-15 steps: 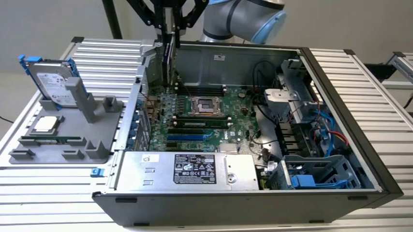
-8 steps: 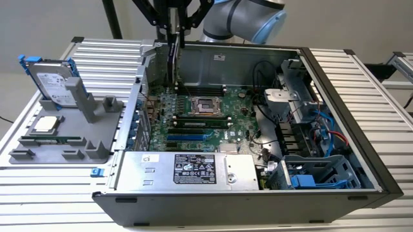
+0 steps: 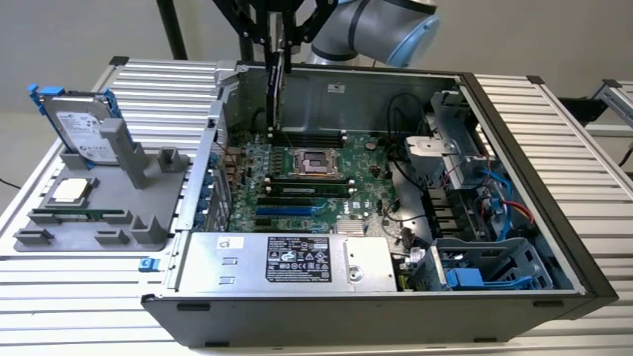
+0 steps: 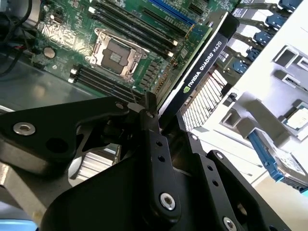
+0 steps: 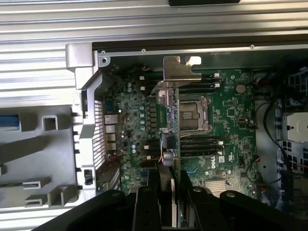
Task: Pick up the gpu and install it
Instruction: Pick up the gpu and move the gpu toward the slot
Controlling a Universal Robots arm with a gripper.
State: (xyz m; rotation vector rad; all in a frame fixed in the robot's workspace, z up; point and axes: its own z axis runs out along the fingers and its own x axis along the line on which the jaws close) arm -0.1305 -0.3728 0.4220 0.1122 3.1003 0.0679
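Observation:
The gpu hangs on edge, upright, over the far-left part of the motherboard inside the open computer case. My gripper is shut on its upper edge. In the second wrist view my gripper clamps the upper edge of the gpu, whose black cooler side faces sideways. In the first wrist view my gripper holds the gpu seen edge-on, its silver end bracket near the case's rear wall. The card stays above the board, beside the processor socket.
On the exterior view's left a grey fixture carries a silver hard drive in a blue frame and a processor chip. Inside the case lie the power supply, memory sticks, cables and a drive cage.

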